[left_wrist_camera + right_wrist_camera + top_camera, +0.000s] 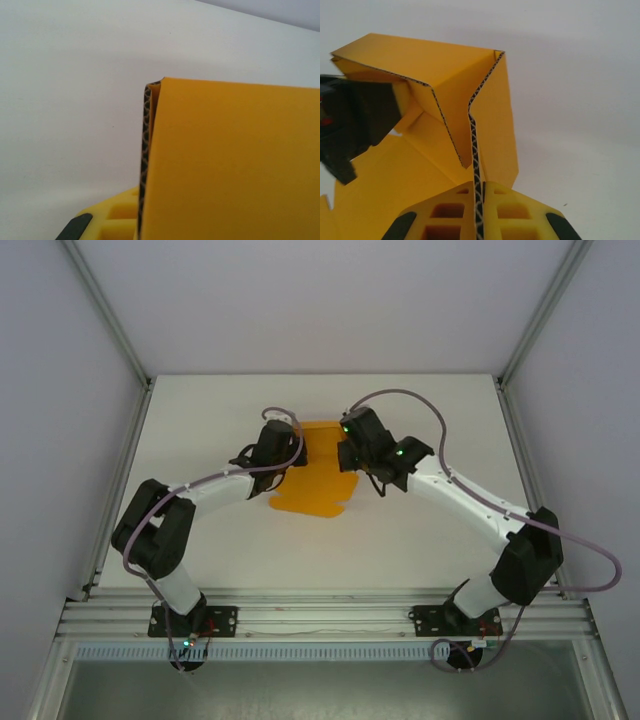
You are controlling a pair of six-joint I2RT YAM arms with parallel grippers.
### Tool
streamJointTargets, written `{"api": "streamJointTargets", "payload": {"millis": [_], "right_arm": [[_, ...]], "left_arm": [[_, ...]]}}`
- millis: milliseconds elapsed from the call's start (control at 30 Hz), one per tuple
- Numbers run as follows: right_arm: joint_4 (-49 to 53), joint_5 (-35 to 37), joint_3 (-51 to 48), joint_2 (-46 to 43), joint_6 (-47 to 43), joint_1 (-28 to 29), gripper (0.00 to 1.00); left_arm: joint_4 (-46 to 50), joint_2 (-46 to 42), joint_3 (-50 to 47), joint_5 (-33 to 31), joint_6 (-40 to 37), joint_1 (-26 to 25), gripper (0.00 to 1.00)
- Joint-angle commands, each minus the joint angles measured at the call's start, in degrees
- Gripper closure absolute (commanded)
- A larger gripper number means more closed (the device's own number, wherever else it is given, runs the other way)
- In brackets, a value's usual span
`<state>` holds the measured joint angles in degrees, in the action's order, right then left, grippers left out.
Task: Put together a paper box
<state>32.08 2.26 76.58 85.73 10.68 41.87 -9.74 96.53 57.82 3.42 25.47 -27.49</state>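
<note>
The paper box sat at the middle of the white tabletop, roughly midway between the left and right edges and somewhat closer to the far edge than to the near one. It was a partly folded sheet of bright orange corrugated card. The near portion lay flat on the tabletop. The far portion was raised between the two grippers.

The left gripper met the left side of the box. In the left wrist view, an upright orange panel occupied the right half of the frame, with its corrugated cut edge running down beside one yellow finger. The other finger was hidden behind the panel. The jaws were closed nearly all the way, with the card between them.

The right gripper met the right side of the box. In the right wrist view, its two yellow fingers were pressed together on a card edge that stood upright between them, so the jaws were closed and gripped the box. Above the fingers, that wall bent into a folded flap that leaned over toward the left gripper, whose dark body was visible at the left of that view.

Both arms reached in from the near edge and converged on the box from opposite sides.
</note>
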Motion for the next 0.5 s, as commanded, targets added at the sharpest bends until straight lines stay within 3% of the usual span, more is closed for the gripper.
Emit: {"api": "streamJointTargets", "payload": {"millis": [0,300,367,467], "right_arm": [[-4.92,-6.89,-0.42,-1.43,0.75,0.5,0.93],[-6.89,-11.82,4.44,6.22,-0.25,0.5,0.86],[-5.36,-10.61,5.35,6.55,-0.78,0.52,0.77],[-4.89,-7.47,3.99,4.08,-1.53,0.54,0.55]], "left_arm": [[0.36,0.44,1.82,-1.39,-0.41,-0.75,1.0],[-2.22,-1.51,0.52,1.42,-0.9,-0.82,1.0],[-2.39,-2.01,0.04,0.93,-0.97,-0.82,1.0],[-2.66,-2.31,-0.69,-0.63,-1.5,-0.81,1.0]]}}
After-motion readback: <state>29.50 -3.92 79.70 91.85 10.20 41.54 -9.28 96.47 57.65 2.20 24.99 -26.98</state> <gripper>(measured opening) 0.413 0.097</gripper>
